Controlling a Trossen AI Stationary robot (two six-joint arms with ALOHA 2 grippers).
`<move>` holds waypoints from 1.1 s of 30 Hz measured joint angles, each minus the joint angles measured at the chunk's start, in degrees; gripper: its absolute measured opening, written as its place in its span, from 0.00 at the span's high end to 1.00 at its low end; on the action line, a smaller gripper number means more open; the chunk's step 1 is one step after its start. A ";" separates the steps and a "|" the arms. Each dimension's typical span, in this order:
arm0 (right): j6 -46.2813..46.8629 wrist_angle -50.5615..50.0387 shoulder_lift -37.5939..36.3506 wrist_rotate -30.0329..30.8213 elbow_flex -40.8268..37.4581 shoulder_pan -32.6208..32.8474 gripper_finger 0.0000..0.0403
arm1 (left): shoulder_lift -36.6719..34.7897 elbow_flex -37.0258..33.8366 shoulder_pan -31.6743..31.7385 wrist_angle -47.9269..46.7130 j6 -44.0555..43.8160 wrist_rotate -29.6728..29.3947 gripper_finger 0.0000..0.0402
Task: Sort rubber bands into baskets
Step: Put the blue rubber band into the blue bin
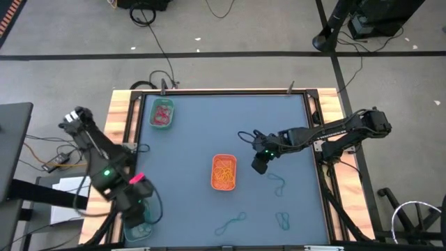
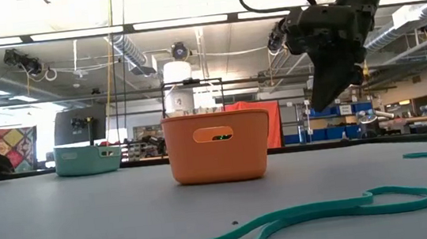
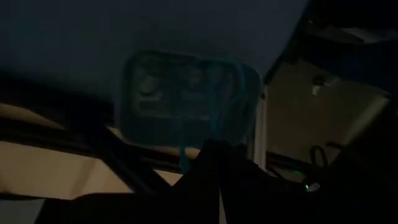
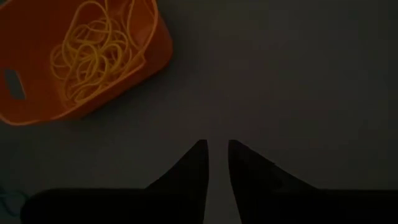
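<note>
My left gripper (image 1: 137,208) is at the table's near left corner, above the dull teal basket (image 3: 186,99), and is shut on a teal rubber band (image 3: 219,93). My right gripper (image 4: 217,149) hovers over bare table just right of the orange basket (image 1: 224,172), which holds yellow rubber bands (image 4: 93,50). Its fingers stand a little apart with nothing between them. The green basket (image 1: 162,113) at the far left holds red bands. Loose teal bands (image 1: 230,224) lie flat on the table near its front edge. My left gripper pinches a teal rubber band at its fingertips, with a strand (image 3: 184,160) showing right beside them. The fingers point steeply down. The band hangs slack below them, over the teal basket. The exact spot of the hold is too dark to make out.
Two more teal bands (image 1: 282,220) (image 1: 277,183) lie on the near right of the table. One long teal band (image 2: 287,215) lies close to the front edge. Wooden frame rails (image 1: 118,125) border the table, and cables trail off its left side.
</note>
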 joint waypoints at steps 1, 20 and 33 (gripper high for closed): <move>0.22 0.00 0.00 -0.01 0.00 0.00 0.81 | 0.34 0.00 -1.21 0.87 -0.87 0.34 1.00; 5.80 -0.78 0.02 -0.21 0.02 2.61 0.77 | 17.18 -0.51 -8.34 6.13 1.88 -2.88 0.92; 8.64 -12.15 0.04 -4.09 -0.71 3.73 0.60 | 11.27 -19.09 -7.86 28.32 -3.78 0.26 0.74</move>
